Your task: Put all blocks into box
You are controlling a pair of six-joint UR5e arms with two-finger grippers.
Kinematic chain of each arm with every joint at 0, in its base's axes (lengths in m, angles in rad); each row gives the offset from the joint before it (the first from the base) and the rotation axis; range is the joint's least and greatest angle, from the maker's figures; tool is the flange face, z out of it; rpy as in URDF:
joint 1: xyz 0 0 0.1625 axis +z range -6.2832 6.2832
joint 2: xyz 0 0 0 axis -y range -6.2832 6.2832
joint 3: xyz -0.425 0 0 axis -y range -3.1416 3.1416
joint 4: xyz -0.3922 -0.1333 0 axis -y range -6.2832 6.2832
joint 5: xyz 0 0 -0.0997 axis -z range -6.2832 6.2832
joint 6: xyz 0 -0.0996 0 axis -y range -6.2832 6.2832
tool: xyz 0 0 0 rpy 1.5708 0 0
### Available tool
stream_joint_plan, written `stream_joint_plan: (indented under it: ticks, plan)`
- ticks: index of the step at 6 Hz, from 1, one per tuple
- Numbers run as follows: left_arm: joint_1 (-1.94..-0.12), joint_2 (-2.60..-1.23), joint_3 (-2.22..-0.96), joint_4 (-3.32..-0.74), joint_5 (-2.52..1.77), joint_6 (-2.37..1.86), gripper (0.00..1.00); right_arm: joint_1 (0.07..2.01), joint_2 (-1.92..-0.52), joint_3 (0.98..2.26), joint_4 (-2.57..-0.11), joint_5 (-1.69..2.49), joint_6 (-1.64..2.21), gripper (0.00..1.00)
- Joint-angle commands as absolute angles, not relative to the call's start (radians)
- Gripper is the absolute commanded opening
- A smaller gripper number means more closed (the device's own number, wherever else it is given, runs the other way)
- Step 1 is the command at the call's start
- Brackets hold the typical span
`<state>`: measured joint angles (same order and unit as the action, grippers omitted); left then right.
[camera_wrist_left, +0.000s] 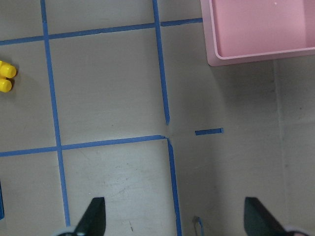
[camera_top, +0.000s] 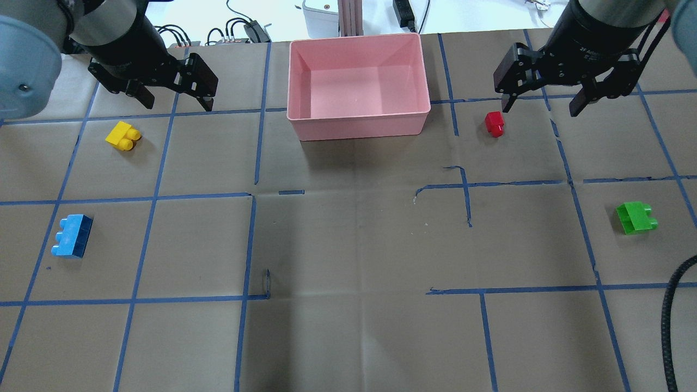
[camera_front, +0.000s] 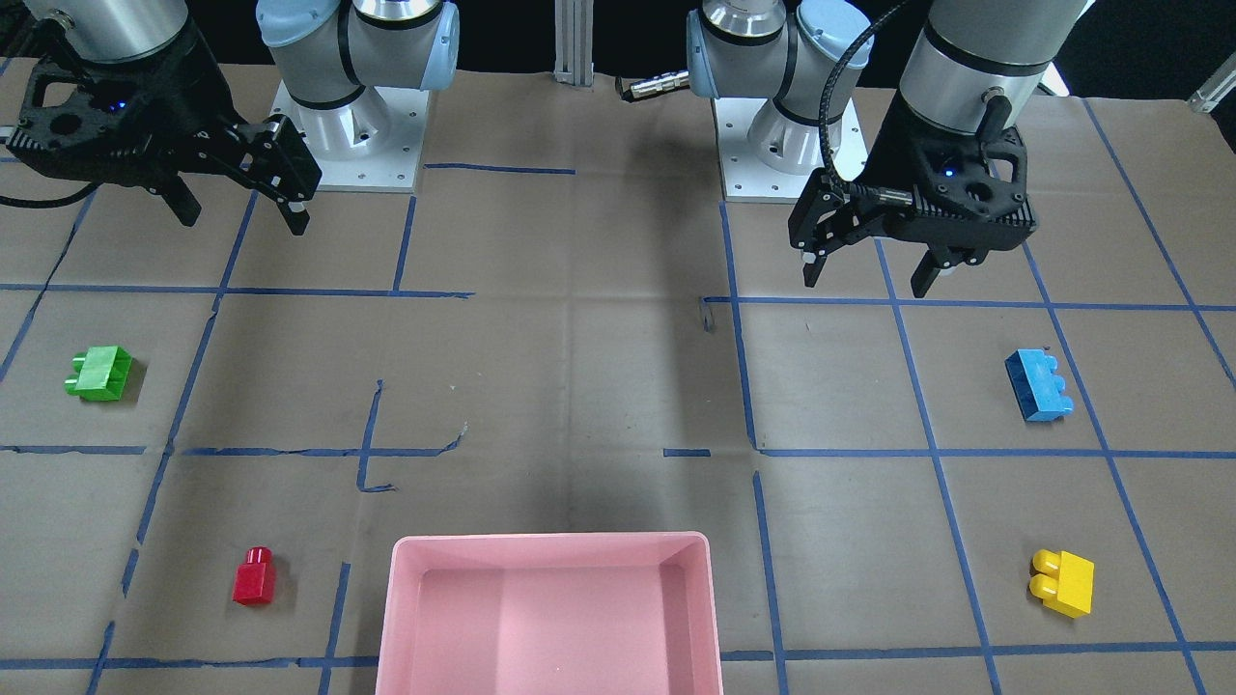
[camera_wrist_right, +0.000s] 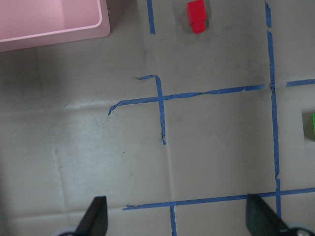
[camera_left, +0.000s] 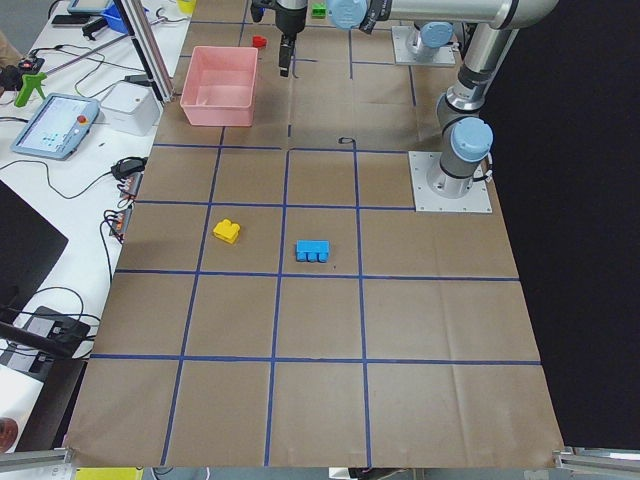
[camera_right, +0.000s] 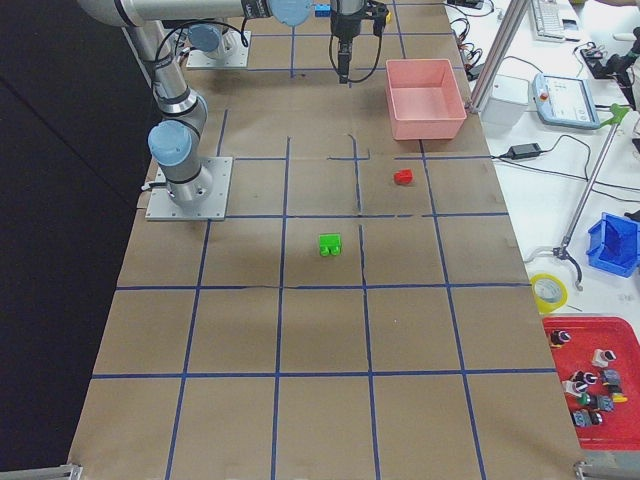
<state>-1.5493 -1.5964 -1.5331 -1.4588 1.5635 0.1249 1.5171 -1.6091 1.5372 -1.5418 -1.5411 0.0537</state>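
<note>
Four blocks lie apart on the table. The green block [camera_front: 99,374] [camera_top: 636,217] and the red block [camera_front: 255,576] [camera_top: 494,123] are on my right side. The blue block [camera_front: 1038,384] [camera_top: 72,236] and the yellow block [camera_front: 1065,582] [camera_top: 123,135] are on my left side. The pink box [camera_front: 550,537] [camera_top: 359,130] stands empty at the far middle. My left gripper [camera_front: 866,280] [camera_top: 175,100] hangs open and empty, high above the table. My right gripper [camera_front: 243,219] [camera_top: 542,106] is likewise open, empty and high.
Brown paper with a blue tape grid covers the table. Both arm bases [camera_front: 352,145] [camera_front: 787,145] are bolted at the robot's edge. A black cable [camera_top: 672,316] hangs at the right. Operator desks with devices [camera_left: 60,125] [camera_right: 560,100] border the far side.
</note>
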Motion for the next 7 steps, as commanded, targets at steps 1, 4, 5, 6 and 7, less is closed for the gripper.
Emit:
stream_joint_plan:
  ticks: [1, 4, 5, 6, 7]
  plan:
    - [-1.549, -1.570, -1.540, -1.460, 1.568, 0.130, 1.00, 1.517, -1.608, 1.539, -1.542, -1.542, 0.054, 1.00]
    - [-1.548, -1.569, -1.554, -1.459, 1.571, 0.130, 1.00, 1.517, -1.609, 1.539, -1.537, -1.540, 0.058, 1.00]
    - [-1.543, -1.577, -1.543, -1.459, 1.569, 0.132, 1.00, 1.517, -1.608, 1.539, -1.539, -1.540, 0.063, 1.00]
    - [-1.519, -1.572, -1.551, -1.457, 1.575, 0.187, 1.00, 1.517, -1.608, 1.537, -1.540, -1.540, 0.064, 1.00]
    - [-1.411, -1.565, -1.551, -1.460, 1.575, 0.377, 1.00, 1.517, -1.608, 1.540, -1.539, -1.542, 0.064, 1.00]
